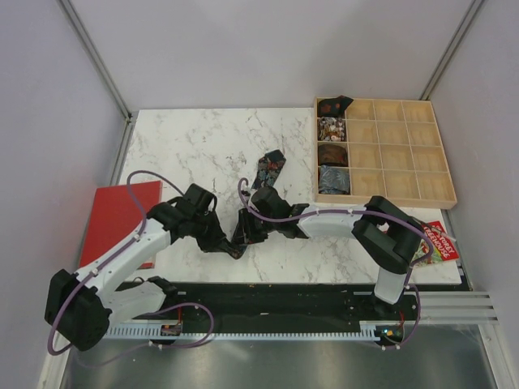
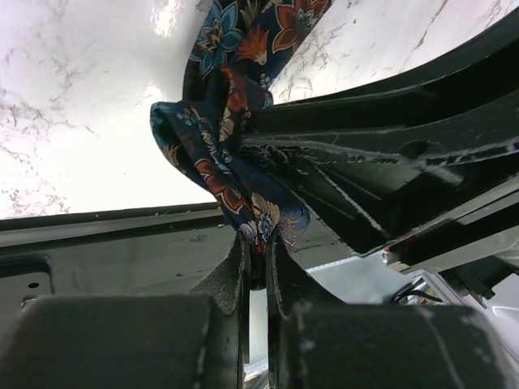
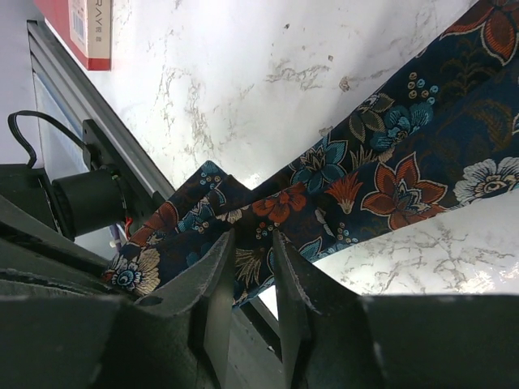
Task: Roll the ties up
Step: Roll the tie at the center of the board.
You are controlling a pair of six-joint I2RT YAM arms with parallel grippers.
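Right at the tips of the left tool, pinching the bunched end of the tie tight. Just beside it, gripping the same tie with the right tool. Running long and flat away from both tools over the smooth white worktop, well apart from the wooden tray.

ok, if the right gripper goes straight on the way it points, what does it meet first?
The tie that the right gripper grips lies right ahead. Past it is probably the table, but depth is unclear.
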